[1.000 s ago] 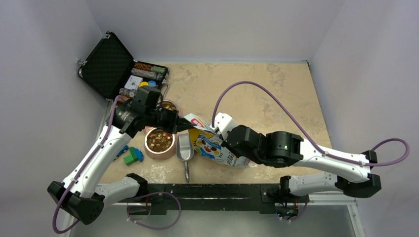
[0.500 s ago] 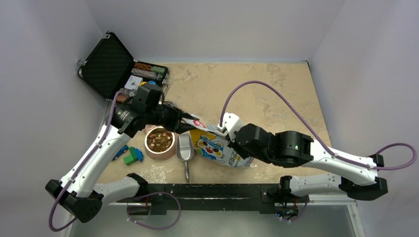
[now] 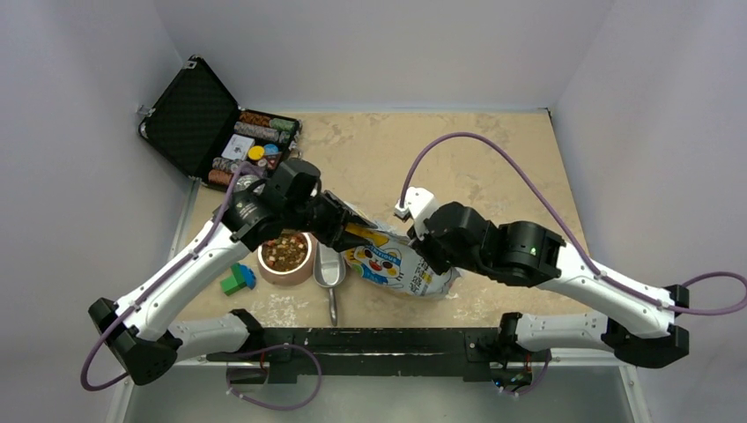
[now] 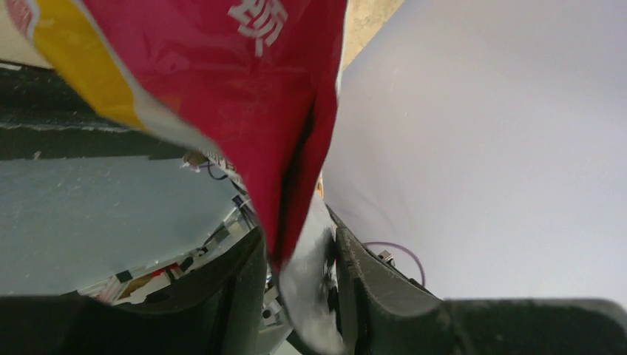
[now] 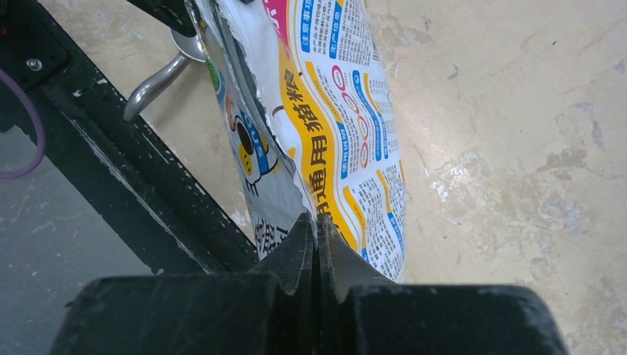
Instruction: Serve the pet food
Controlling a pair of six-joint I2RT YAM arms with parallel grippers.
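Brown pet food fills a tan bowl left of centre. A glossy white bag printed red, yellow and blue lies to the bowl's right. My left gripper is at the bag's upper left end. In the left wrist view its jaws stand apart, and the bag's red edge hangs loosely between them. My right gripper is shut on the bag's right side. The right wrist view shows its fingers pinching the seam of the bag.
A metal scoop lies between bowl and bag, its handle toward the front rail. An open black case of coloured chips stands at the back left. Toy blocks lie left of the bowl.
My left gripper has let go of the bag's corner, and its jaws have parted. That arm has slid right along the bag. The right arm has shifted only slightly right.
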